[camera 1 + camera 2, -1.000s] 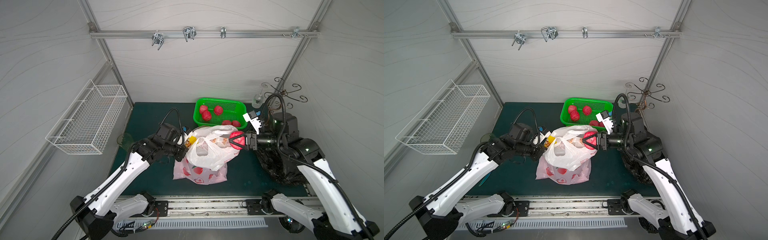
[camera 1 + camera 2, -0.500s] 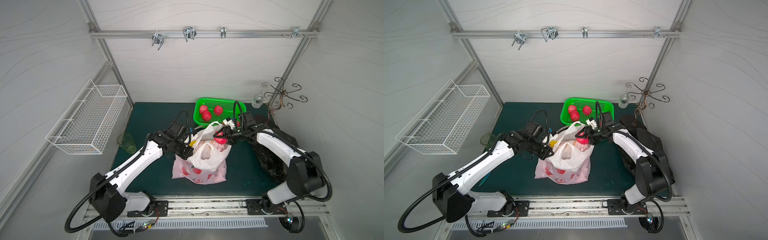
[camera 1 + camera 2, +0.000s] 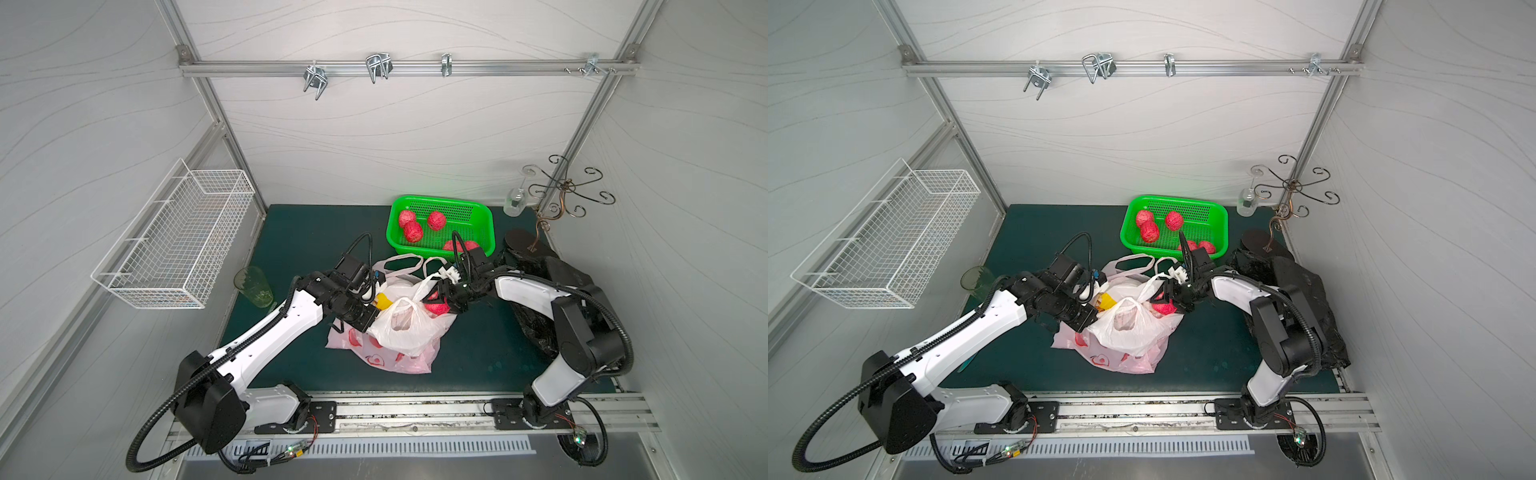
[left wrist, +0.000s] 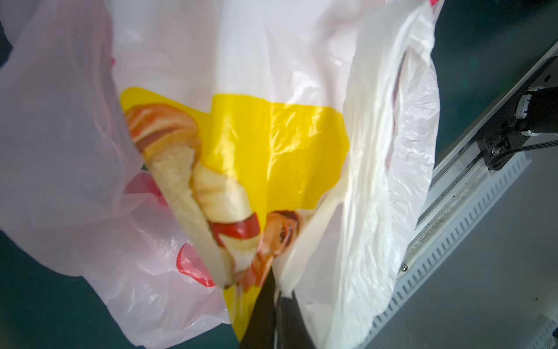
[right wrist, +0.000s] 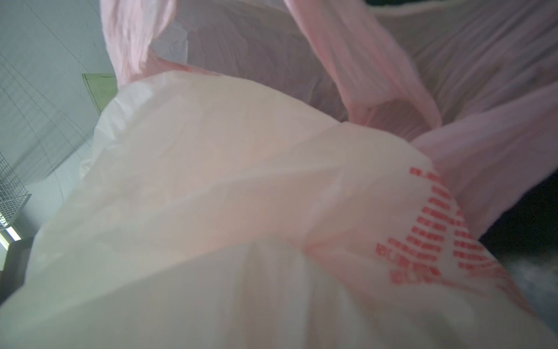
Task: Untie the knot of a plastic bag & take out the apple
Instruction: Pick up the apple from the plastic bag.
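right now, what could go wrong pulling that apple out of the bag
1. The apple in the right fingers sits at the bag mouth, close to a handle loop. The film could snag and lift with it.
2. The left fingers pinch only thin film. It might slip or tear, and the bag would then follow the apple.

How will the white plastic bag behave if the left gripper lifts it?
Probably floppy: the white plastic bag is thin, crinkled film, draping from where the left gripper pinches it. Likely light, though a pinkish shape inside adds weight. Glossy, so it might slip.
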{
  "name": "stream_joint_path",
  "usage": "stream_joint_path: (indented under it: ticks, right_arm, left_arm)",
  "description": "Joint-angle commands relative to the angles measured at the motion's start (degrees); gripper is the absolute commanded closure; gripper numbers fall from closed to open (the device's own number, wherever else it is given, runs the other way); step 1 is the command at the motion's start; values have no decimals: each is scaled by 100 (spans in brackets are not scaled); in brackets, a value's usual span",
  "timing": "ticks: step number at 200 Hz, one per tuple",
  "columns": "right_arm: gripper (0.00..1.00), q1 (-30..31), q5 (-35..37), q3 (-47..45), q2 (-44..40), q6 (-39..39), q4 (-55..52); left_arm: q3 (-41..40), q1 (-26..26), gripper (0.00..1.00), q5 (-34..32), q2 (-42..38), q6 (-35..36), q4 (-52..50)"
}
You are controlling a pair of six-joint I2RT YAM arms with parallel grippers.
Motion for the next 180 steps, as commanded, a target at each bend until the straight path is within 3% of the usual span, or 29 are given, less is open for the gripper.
stream_joint_path:
  ticks: [1, 24, 104, 126, 144, 180]
  right_arm:
    - [41, -50, 47, -60, -42, -23, 308]
    - [31, -106, 57, -35, -118, -93, 227]
    - [19, -320, 202, -35, -383, -414, -112]
    - [28, -356, 207, -43, -542, -431, -186]
    - [48, -387, 244, -27, -810, -414, -368]
    - [45, -539, 309, 118, -1537, -647, -1110]
  left_arm:
    - [139, 31, 100, -92, 39, 122, -112]
    - [123, 27, 100, -146, 41, 121, -130]
    - [57, 29, 100, -220, 73, 137, -120]
    - [12, 31, 100, -321, 124, 156, -113]
    - [-11, 36, 100, -439, 165, 151, -94]
    - [30, 49, 100, -894, 307, 216, -173]
